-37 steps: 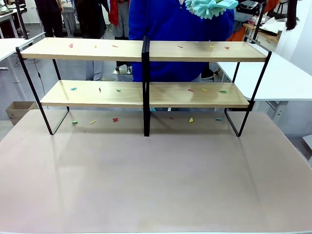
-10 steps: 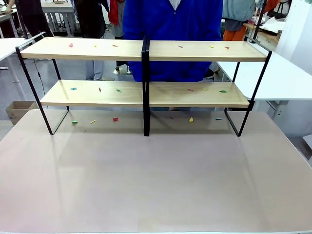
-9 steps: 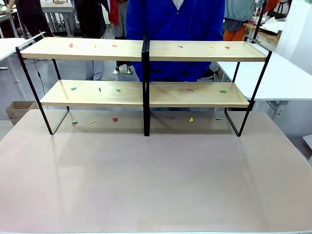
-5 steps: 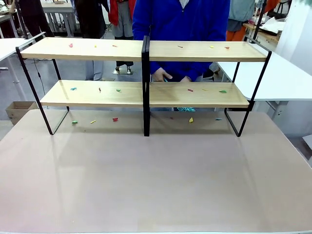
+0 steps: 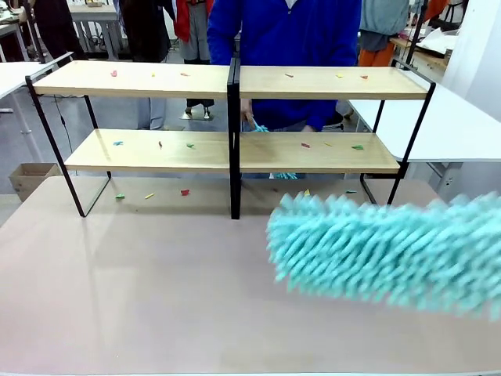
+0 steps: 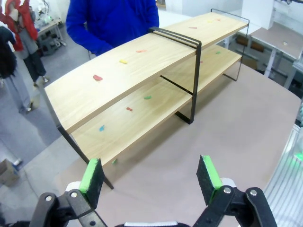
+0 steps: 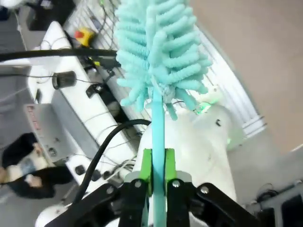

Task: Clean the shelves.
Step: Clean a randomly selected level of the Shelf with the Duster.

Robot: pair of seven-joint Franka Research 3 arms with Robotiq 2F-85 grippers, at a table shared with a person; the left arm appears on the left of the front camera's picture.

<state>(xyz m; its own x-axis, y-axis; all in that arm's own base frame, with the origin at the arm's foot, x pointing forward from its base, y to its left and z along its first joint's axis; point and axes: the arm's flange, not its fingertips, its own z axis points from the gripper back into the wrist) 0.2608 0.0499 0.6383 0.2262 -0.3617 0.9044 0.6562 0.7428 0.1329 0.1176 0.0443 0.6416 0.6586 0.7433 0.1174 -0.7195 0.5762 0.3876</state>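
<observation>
Tabletop [image 5: 141, 298] takes up most of the front view, and the shelves [image 5: 141, 78] stand across its far end with both boards level. A person in blue [image 5: 290, 31] is right behind the shelves, one hand [image 5: 249, 117] low by the centre post. The fluffy teal duster [image 5: 383, 251] hangs in front of the shelves' right half, well short of them and blurry. The right gripper [image 7: 158, 163] is clamped tight on its thin handle. The left gripper [image 6: 150, 176] sits off the shelves' left end, jaws wide with nothing in them. Tiny coloured scraps [image 5: 305, 144] dot both boards and the table under the shelves.

My worry is that skinny handle twisting in the pinch once the head drags on wood. The head could also snag the black post and shove the shelves toward that hand.
</observation>
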